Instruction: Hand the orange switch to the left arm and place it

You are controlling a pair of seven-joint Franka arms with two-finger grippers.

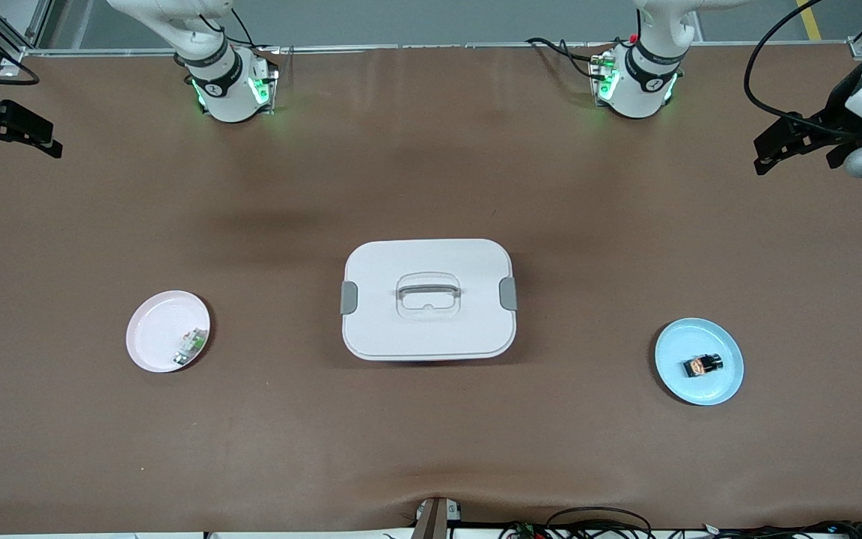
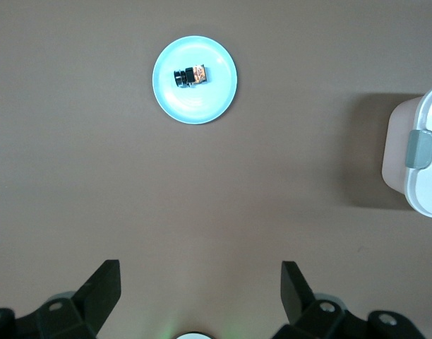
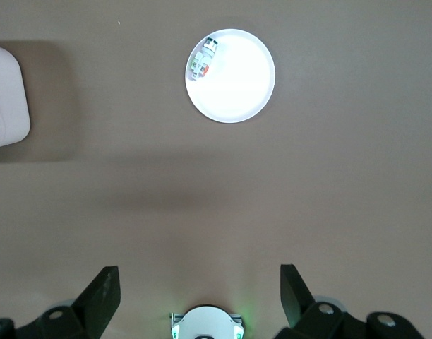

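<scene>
1. Front view, nearest the camera: the orange switch (image 1: pixel 702 365) lies on its side on a blue plate (image 1: pixel 723 382) toward the left arm's end of the counter (image 1: pixel 431 449); no hand touches it.
2. Toward the right arm's end, a pink plate (image 1: pixel 150 329) holds a small pale part with green marks (image 1: pixel 190 347) at its rim.
3. Between the plates and slightly farther back sits a white lidded box (image 1: pixel 428 299), its handle flat and both grey latches in place.
4. Farthest back, both arms wait high at the counter's ends: the left hand (image 1: pixel 790 142) and the right hand (image 1: pixel 8 131) each hang with fingers spread wide, holding nothing.
5. Reading of progress: a switch resting on the left arm's plate with both hands withdrawn fits a finished handover and placing. Whether the task put it there cannot be told; if this plate is the goal, nothing visible remains.
</scene>
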